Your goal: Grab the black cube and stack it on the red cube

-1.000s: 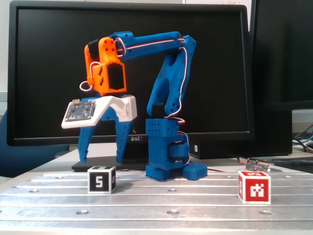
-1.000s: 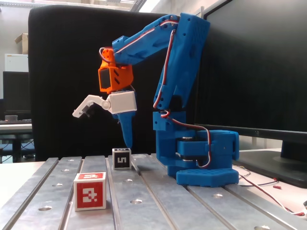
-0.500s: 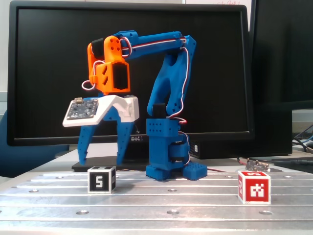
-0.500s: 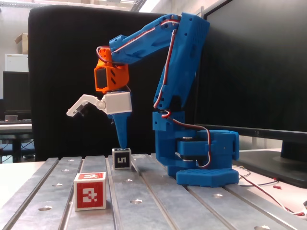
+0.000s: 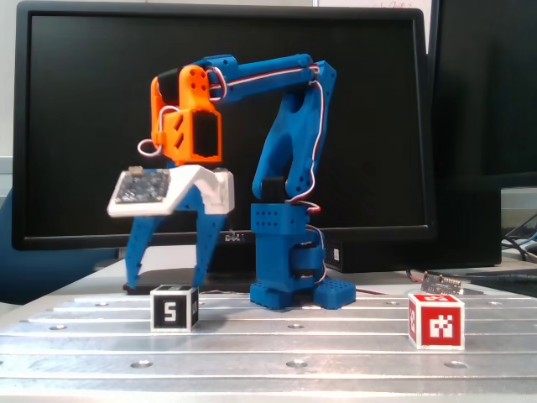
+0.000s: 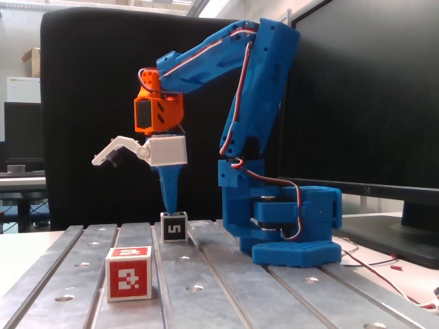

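In a fixed view, the pincer (image 5: 165, 281) hangs with its two blue fingers spread wide, empty, tips just above and behind the black cube (image 5: 174, 309) on the metal table (image 5: 277, 353). The red cube (image 5: 436, 320) sits well off to its right. In another fixed view, the pincer (image 6: 171, 211) points straight down, tip right above the black cube (image 6: 174, 227); the red cube (image 6: 129, 273) lies nearer the camera, left.

Small black cube with a white "5" mark (image 5: 174, 309) left, red-patterned white cube (image 5: 436, 320) right, well apart on ribbed metal table (image 5: 294, 357); blue arm base (image 5: 289, 269) behind, between them.
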`<action>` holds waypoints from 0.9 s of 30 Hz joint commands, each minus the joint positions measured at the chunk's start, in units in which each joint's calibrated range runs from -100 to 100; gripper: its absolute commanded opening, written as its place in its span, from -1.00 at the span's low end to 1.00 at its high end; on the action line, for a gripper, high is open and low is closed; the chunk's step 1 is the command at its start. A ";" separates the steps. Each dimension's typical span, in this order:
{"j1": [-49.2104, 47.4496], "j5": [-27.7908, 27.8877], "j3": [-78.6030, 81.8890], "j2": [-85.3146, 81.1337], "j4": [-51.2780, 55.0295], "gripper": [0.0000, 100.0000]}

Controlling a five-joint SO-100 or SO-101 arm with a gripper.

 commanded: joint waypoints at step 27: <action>0.74 2.70 7.85 0.11 -7.13 -0.46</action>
